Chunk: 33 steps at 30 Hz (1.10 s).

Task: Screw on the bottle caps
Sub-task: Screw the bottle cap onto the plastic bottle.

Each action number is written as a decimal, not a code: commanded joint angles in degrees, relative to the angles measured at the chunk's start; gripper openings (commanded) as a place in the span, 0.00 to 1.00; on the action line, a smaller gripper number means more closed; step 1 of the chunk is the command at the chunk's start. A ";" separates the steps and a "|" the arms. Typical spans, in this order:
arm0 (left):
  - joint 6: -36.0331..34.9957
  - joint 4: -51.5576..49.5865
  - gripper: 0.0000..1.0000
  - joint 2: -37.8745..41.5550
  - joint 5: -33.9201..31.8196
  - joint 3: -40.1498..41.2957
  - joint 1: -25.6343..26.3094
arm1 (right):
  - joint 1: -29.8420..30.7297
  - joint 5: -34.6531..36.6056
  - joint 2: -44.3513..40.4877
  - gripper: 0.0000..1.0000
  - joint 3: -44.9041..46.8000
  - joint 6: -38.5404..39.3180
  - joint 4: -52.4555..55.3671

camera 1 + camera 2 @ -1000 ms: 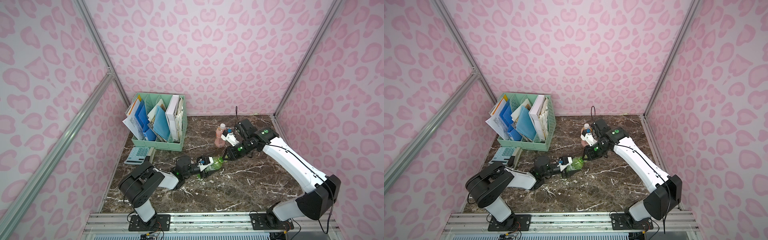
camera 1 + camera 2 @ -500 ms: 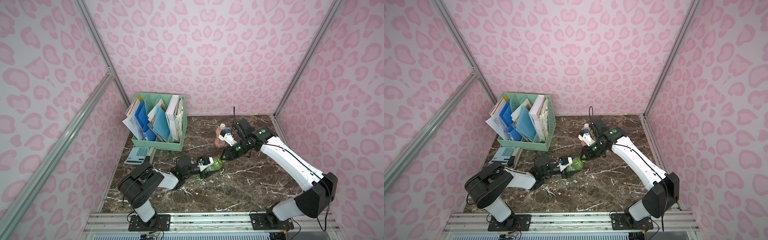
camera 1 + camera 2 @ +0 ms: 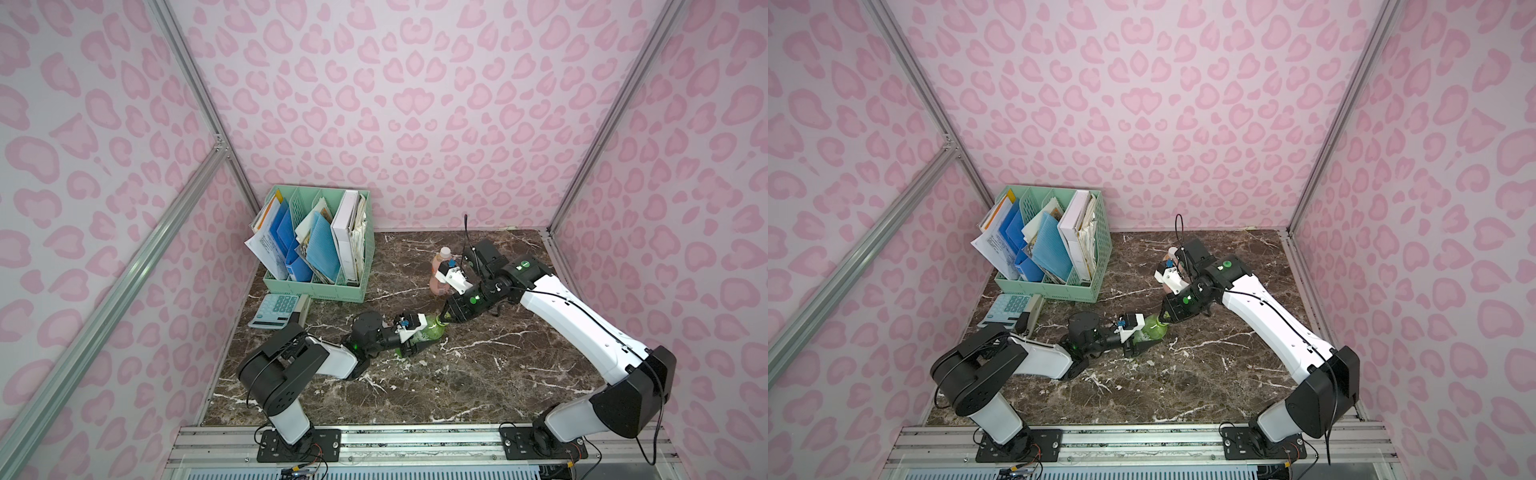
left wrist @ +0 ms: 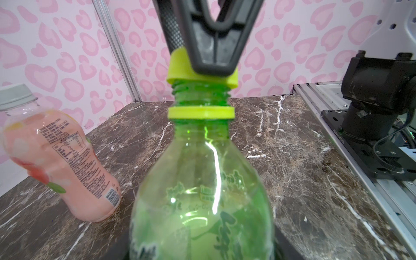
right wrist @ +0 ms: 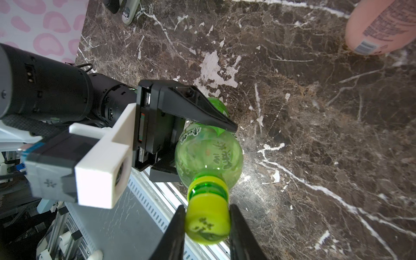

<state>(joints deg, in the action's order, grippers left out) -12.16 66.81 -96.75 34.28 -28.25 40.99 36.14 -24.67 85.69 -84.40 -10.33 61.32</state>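
The green bottle (image 3: 429, 332) (image 3: 1152, 331) stands near the middle of the table. My left gripper (image 3: 411, 345) is shut on its body from the side, and the bottle (image 4: 202, 180) fills the left wrist view. The yellow-green cap (image 4: 180, 67) (image 5: 208, 222) sits on the bottle's threaded neck, slightly askew, with threads showing beneath it. My right gripper (image 3: 444, 320) (image 5: 207, 208) is shut on this cap from above. Behind stands the pink bottle (image 3: 438, 276) (image 4: 60, 157) with the white cap (image 3: 445, 250) (image 4: 15, 94) on it, untouched.
A green file crate (image 3: 332, 286) full of folders stands at the back left, with a calculator (image 3: 276, 309) in front of it. The right arm's base (image 4: 378, 90) and a metal rail run along the table's front edge.
The right wrist has shifted very slightly over the bottle top. The green bottle, the left gripper and the pink bottle stay where they were.
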 commanded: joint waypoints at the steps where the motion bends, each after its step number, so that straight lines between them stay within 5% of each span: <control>1: 0.36 2.89 0.65 0.23 0.11 -0.23 0.02 | 0.46 -1.76 0.50 0.29 0.01 -0.31 0.46; 14: -1.57 2.66 0.64 0.99 2.07 0.04 0.82 | 1.32 -3.81 3.55 0.29 -2.26 2.30 2.57; 33: 5.35 13.69 0.64 -0.29 -1.81 1.37 0.94 | -1.69 -7.17 3.30 0.34 -1.68 2.12 0.29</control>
<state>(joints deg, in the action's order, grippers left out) -7.62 71.79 -97.95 32.21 -26.57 41.65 34.13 -28.49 88.68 -85.73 -7.68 62.39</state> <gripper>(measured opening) 0.640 0.328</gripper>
